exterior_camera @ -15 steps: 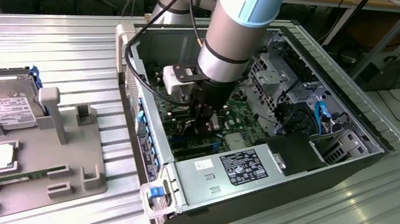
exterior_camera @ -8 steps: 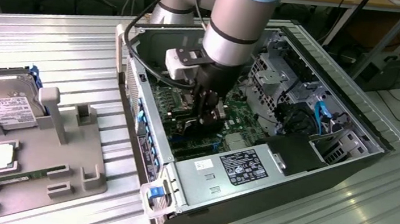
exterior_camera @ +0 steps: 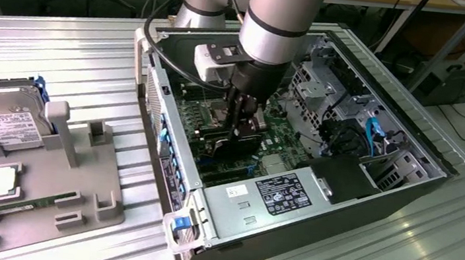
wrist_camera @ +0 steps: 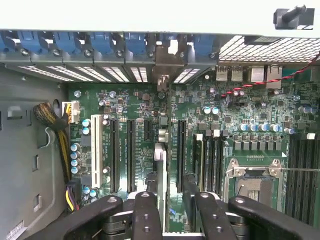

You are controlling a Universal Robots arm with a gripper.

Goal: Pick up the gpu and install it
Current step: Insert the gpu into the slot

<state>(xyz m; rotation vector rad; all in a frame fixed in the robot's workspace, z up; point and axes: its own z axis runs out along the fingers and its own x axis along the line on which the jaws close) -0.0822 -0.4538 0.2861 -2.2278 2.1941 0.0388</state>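
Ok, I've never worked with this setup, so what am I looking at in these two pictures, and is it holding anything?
The grey tube is a robot arm. One camera watches from outside; the other sits on the arm's wrist and looks past its pincer onto the motherboard. An open computer case lies on a ribbed metal table. Beside it, a grey holder carries a hard drive. The pincer holds nothing yet; it is open around the gpu, a card with a black fan, inside the case, close to the motherboard.

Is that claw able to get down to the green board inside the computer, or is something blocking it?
Probably yes. The case lies open with its side off, and the claw, open around the gpu, hangs just above the motherboard with nothing between.
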